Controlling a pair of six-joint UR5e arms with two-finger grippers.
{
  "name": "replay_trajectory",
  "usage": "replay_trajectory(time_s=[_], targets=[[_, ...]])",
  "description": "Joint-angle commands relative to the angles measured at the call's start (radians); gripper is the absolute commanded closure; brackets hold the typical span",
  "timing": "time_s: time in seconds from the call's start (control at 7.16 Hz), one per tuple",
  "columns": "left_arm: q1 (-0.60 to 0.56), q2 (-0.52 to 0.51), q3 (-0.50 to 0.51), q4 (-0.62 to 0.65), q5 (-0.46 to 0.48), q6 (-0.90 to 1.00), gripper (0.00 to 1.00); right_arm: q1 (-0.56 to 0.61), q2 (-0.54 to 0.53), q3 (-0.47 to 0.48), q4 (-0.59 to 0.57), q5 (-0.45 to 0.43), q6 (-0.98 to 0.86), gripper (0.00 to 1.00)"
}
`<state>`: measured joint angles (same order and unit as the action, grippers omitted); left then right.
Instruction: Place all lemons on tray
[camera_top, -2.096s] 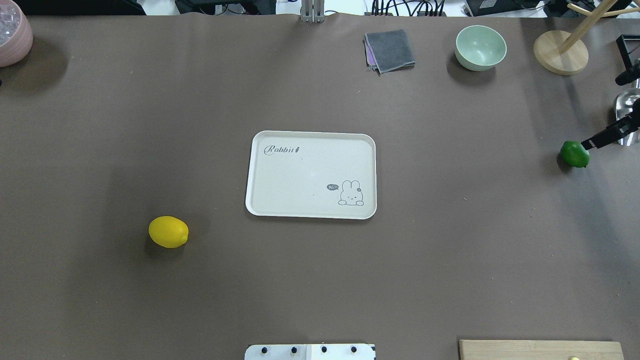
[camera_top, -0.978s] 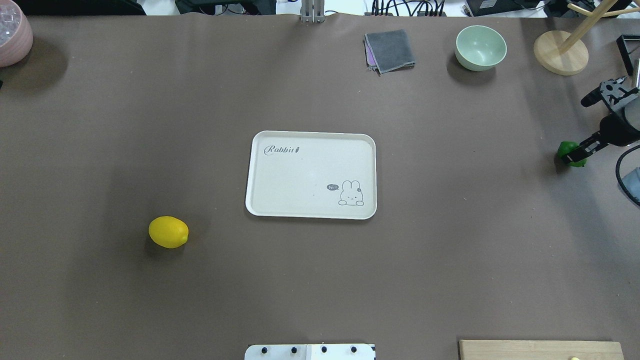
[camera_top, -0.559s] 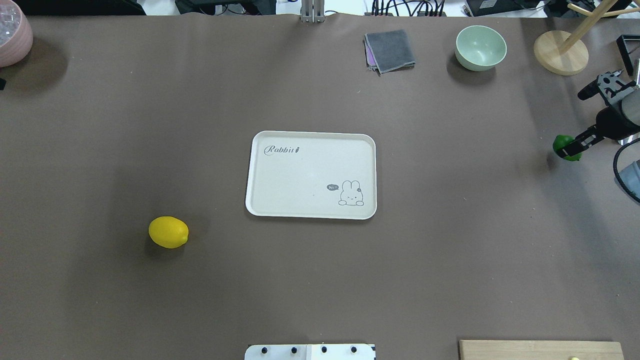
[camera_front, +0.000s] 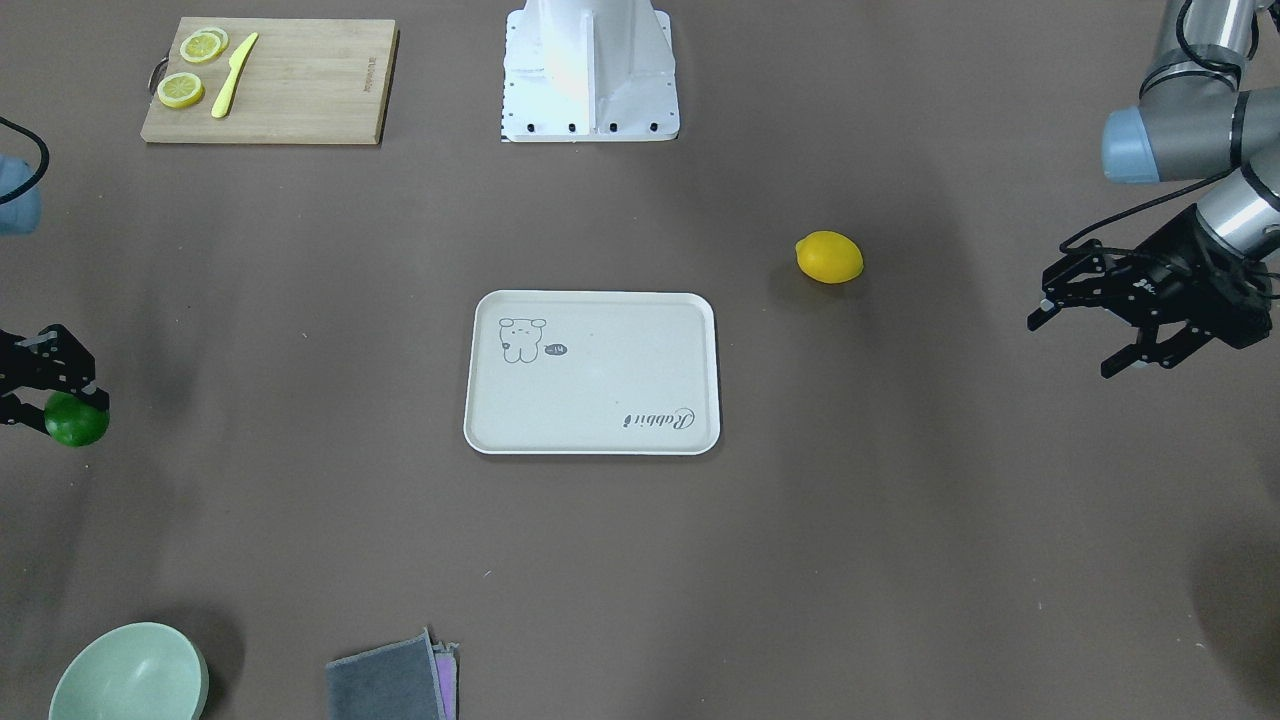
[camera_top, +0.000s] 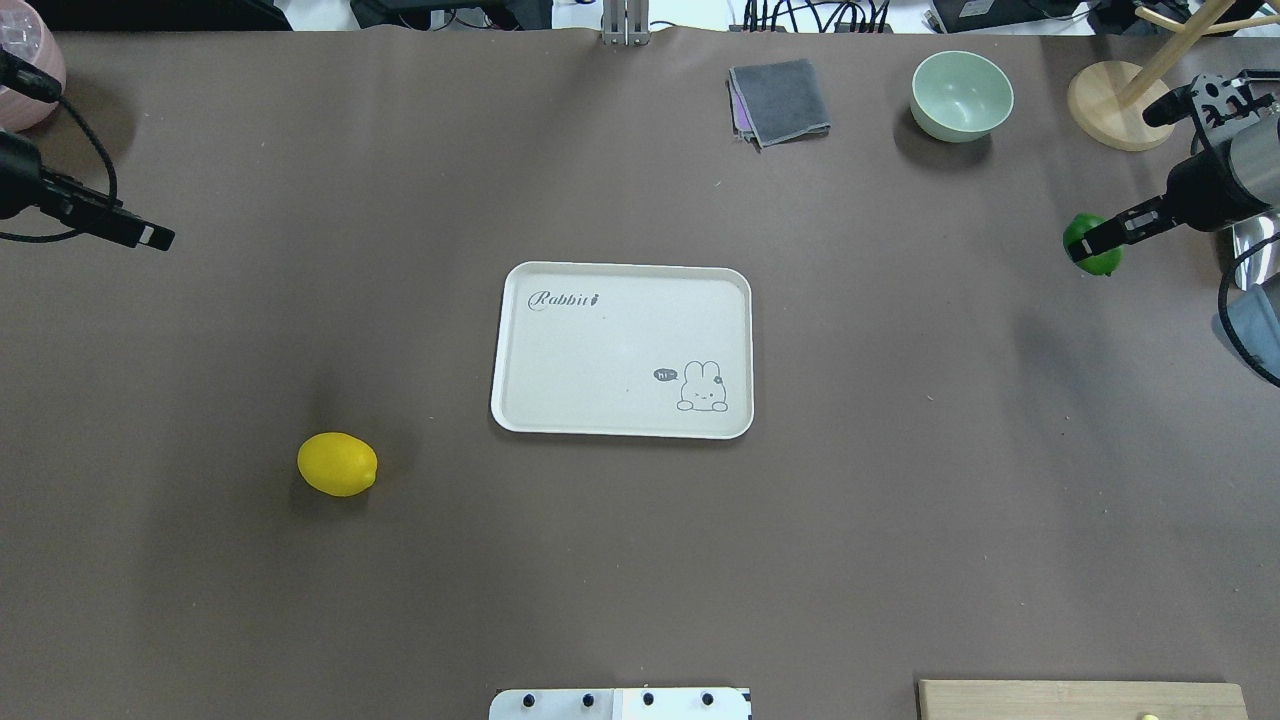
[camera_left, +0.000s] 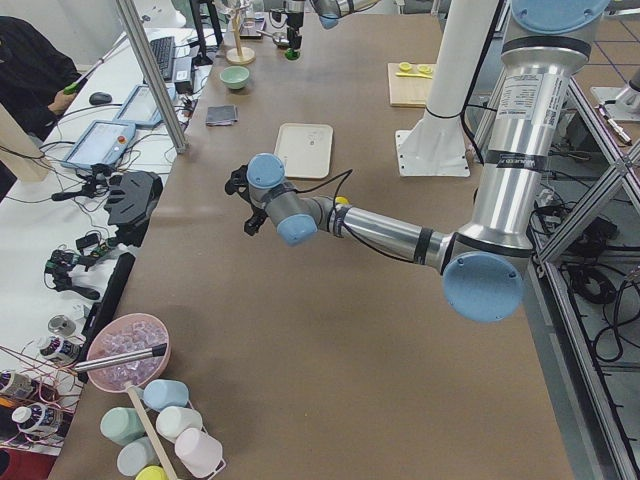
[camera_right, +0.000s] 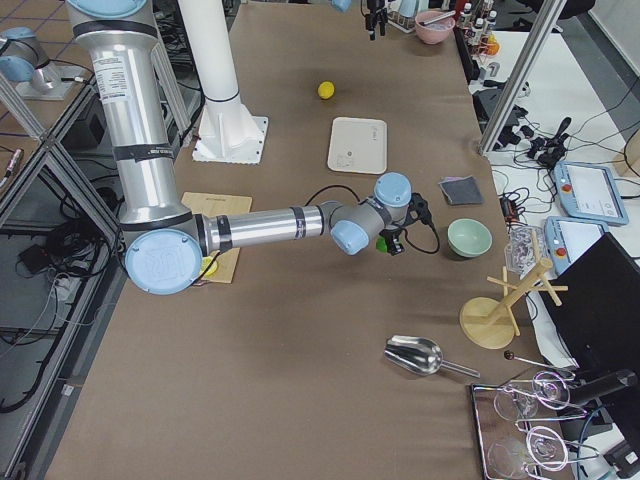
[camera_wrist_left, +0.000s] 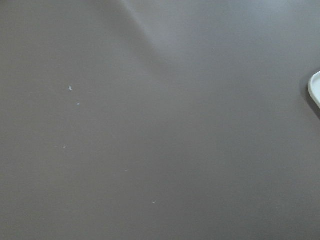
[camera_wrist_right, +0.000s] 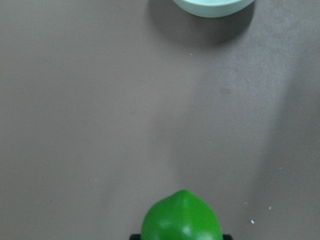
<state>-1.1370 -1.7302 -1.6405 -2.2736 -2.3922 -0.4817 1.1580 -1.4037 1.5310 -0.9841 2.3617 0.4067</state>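
The dark green lemon (camera_top: 1100, 262) is held above the table at the far right by my right gripper (camera_top: 1086, 244), which is shut on it. It also shows in the front view (camera_front: 80, 425) and at the bottom of the right wrist view (camera_wrist_right: 181, 220). The yellow lemon (camera_top: 337, 464) lies on the table, left of and nearer than the tray; it also shows in the front view (camera_front: 829, 257). The cream tray (camera_top: 600, 350) sits mid-table with nothing on it. My left gripper (camera_front: 1072, 346) is open and empty above the table's left side, well away from the yellow lemon.
A pale green bowl (camera_top: 961, 95), a folded grey cloth (camera_top: 780, 100) and a wooden stand (camera_top: 1120, 105) are at the far right. A pink bowl (camera_top: 25, 70) is far left. A bamboo board (camera_front: 300, 90) with lemon slices lies by the robot base (camera_front: 590, 70).
My right gripper shut on the green lemon, lifted it and carried it away from the robot and slightly toward the centre. My left arm has come into view at the left edge.
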Motion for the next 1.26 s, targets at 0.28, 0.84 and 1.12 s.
replay_trajectory(time_s=[0.28,0.84,1.12], targets=[[0.233,-0.022,-0.174,-0.033,0.15,-0.703,0.03,-0.044,0.014,0.086,-0.002,-0.015,0.196,1.0],[0.397,-0.009,-0.222,-0.037,0.258,-0.534,0.06,-0.076,0.054,0.087,-0.007,-0.053,0.236,1.0],[0.448,0.056,-0.274,-0.024,0.378,-0.711,0.03,-0.103,0.065,0.09,-0.004,-0.093,0.296,1.0]])
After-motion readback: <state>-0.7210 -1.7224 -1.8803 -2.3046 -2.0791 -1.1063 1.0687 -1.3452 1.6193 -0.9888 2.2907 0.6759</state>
